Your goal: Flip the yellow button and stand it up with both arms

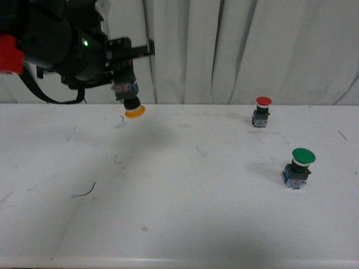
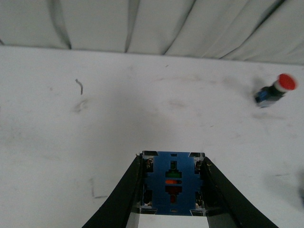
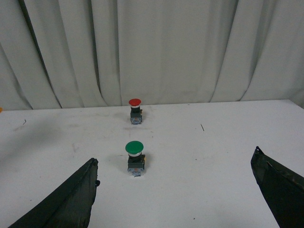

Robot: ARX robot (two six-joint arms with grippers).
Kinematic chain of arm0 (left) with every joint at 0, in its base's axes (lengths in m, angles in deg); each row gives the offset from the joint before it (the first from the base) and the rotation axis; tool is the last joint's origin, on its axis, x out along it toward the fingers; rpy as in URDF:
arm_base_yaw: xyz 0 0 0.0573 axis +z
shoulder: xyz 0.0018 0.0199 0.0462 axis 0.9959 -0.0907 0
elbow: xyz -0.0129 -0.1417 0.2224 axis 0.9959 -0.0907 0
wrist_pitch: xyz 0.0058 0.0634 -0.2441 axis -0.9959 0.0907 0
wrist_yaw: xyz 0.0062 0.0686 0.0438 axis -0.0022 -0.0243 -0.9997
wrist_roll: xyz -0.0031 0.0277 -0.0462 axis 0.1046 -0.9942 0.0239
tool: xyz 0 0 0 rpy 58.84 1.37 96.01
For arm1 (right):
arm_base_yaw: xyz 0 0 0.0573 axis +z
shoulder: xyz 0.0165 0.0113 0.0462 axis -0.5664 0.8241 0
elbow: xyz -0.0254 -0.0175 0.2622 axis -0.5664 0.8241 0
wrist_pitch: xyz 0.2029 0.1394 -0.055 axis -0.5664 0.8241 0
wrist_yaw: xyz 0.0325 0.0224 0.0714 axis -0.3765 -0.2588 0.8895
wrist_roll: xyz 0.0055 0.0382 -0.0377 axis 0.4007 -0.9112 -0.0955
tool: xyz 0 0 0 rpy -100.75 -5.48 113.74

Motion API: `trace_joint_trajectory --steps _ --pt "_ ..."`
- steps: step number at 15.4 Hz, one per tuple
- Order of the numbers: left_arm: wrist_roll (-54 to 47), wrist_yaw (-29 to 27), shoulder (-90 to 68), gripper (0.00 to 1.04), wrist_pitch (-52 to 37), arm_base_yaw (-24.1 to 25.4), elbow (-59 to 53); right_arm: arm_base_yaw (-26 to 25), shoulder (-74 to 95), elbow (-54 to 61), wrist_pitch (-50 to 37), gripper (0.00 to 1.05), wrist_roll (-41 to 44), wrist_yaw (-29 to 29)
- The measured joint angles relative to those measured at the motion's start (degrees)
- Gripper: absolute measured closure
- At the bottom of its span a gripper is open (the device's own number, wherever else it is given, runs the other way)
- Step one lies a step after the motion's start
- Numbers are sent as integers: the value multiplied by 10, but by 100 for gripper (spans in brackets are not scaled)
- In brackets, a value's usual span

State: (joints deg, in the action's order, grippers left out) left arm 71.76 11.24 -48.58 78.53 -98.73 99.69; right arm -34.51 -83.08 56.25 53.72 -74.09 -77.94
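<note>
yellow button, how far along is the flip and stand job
Done: the left gripper holds the yellow button above the table, jaws shut on its blue base, cap pointing down. In hand: that airborne hold. Left: the right gripper, jaws open facing the green-capped switch, is not touching the button; flipping and standing remain.

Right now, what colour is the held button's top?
The yellow button has a yellow-orange cap, clearest in front view.

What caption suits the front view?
Left arm holds yellow button cap-down above table; red button and green button stand upright.
</note>
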Motion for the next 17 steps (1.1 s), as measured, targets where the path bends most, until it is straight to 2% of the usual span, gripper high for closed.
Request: trace_joint_trajectory --steps 4,8,11,13,14,17 --pt "99 90 178 74 -89 -16 -146 0 0 0 0 7 0 0" --pt "275 181 240 74 -251 -32 -263 0 0 0 0 7 0 0" --pt "421 208 199 74 -423 -49 -315 0 0 0 0 7 0 0" --pt "511 204 156 74 -543 -59 -319 0 0 0 0 7 0 0" --pt "558 197 133 74 -576 -65 -314 0 0 0 0 7 0 0" --pt "601 193 118 74 -606 -66 -300 0 0 0 0 7 0 0"
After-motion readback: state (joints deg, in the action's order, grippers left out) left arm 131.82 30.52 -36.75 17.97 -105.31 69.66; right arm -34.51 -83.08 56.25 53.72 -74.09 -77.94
